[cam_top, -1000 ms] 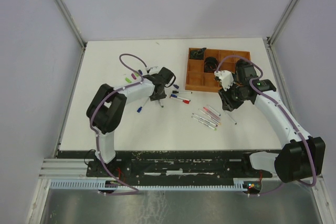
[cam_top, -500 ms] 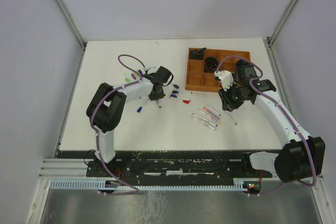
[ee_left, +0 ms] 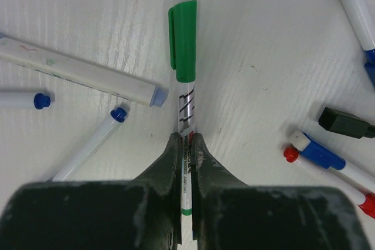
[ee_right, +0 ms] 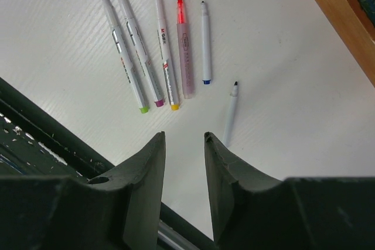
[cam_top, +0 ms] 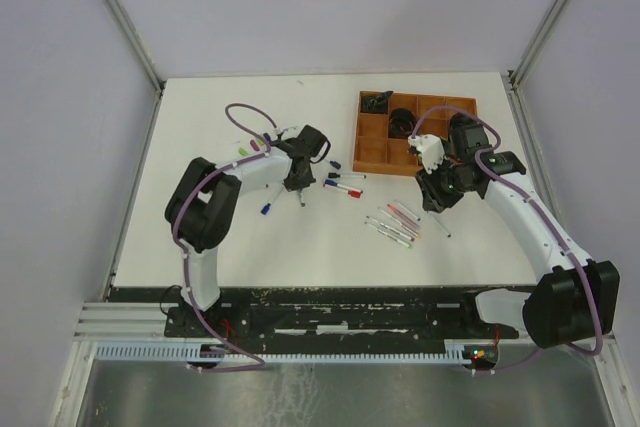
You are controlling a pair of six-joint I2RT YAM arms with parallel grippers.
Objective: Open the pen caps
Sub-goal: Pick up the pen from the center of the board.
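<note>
Down at the bottom centre of your left wrist view, the left claw point(ee_left: 184, 144) is clenched on a pen point(ee_left: 185, 106), its fingers pinching the white barrel from both sides. That pen runs straight up the frame, and its green cap point(ee_left: 183, 40) is on, sitting at upper middle, apart from the fingers. From overhead you get none of that: the claw is only a dark block at centre-left of the table point(cam_top: 300, 237), and the cap is too small to pick out. The wrist view also gives you a black-capped pen at the right edge, a blue-capped and a red-capped pen point(ee_left: 328, 159) just below it, and blue-ended pens point(ee_left: 88, 143) lying at the left.

Over on your right wrist view, the right claw point(ee_right: 183, 144) is released, fingers apart with bare table between them. A row of five pens point(ee_right: 155, 51) with bared tips lies at upper left, and a sixth pen point(ee_right: 229, 112) lies tilted just past one finger. The brown tray point(ee_right: 340, 10) cuts across the upper right corner.

Overhead shows you the poses. Your left arm rises from the lower left, folds at the elbow and reaches toward centre, claw tipped down to the table. Your right arm curves up from the lower right, its wrist just below the tray.
</note>
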